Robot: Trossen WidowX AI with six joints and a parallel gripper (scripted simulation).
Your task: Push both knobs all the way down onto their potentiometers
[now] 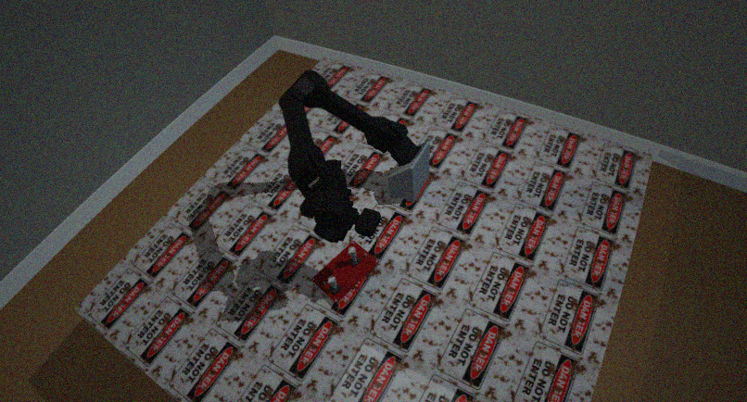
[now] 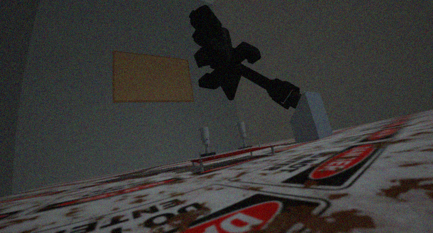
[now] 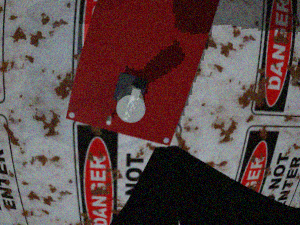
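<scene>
The exterior view shows the closed, empty tool (image 2: 231,98) (image 3: 165,156) above the red board (image 1: 358,279) (image 2: 233,154) (image 3: 100,89), apart from both knobs, and the board's short legs on the patterned surface (image 1: 486,289) (image 2: 121,210) (image 3: 30,54). The wrist view shows just one pale knob (image 1: 332,282) (image 2: 204,135) (image 3: 130,108); the top view shows both.

The arm (image 1: 297,132) (image 2: 257,77) is bent high at its elbow. The gripper (image 2: 231,98) (image 3: 165,156) is held raised, pointed downward, its fingers closed together on nothing.
</scene>
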